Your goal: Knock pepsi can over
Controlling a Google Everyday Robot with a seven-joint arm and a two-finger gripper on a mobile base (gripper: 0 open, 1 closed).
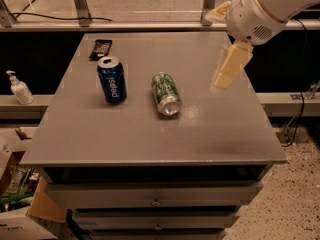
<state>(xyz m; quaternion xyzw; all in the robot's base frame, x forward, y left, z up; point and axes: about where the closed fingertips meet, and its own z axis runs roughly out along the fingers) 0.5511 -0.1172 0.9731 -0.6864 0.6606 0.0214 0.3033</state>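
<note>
The blue pepsi can (112, 80) stands upright on the left part of the grey table top (150, 134), with its white lettering facing me. A green can (165, 93) lies on its side just right of it, silver end toward the front. My gripper (227, 69) hangs from the white arm (265, 6) at the upper right. It is above the right side of the table, well to the right of both cans and touching neither.
A small dark flat object (100, 48) lies at the back left of the table, behind the pepsi can. A hand-sanitiser bottle (18, 88) stands on a low ledge to the left. Drawers sit under the table top; cardboard boxes (20, 204) are on the floor at the lower left.
</note>
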